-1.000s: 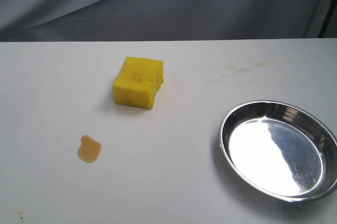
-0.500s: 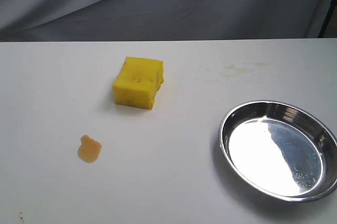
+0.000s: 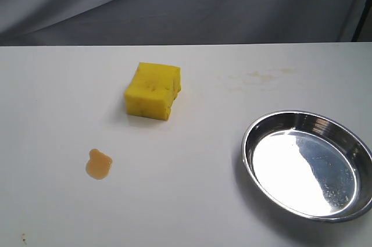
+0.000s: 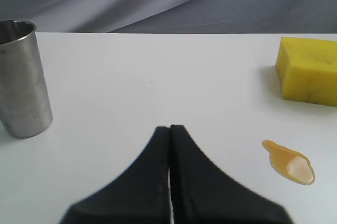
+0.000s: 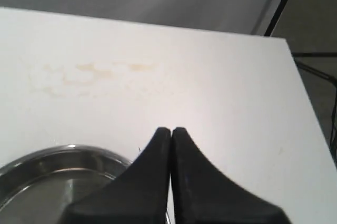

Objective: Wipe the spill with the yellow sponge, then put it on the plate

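Observation:
The yellow sponge [image 3: 153,90] sits alone on the white table, back of centre; it also shows in the left wrist view [image 4: 309,75]. The amber spill [image 3: 99,164] lies in front of it to the left, and appears again as a glossy puddle [image 4: 290,162]. The steel plate [image 3: 253,136] rests at the front right, its rim [image 5: 37,156] visible to the right wrist. My left gripper [image 4: 169,128] is shut and holds nothing, well short of the spill. My right gripper [image 5: 171,129] is shut and holds nothing, high above the table, short of the plate. Neither gripper shows in the exterior view.
A steel cup [image 4: 21,79] stands upright on the table, seen only in the left wrist view. Faint brownish stain streaks [image 3: 261,75] mark the table behind the plate. The table's far edge meets a grey cloth backdrop [image 3: 186,3].

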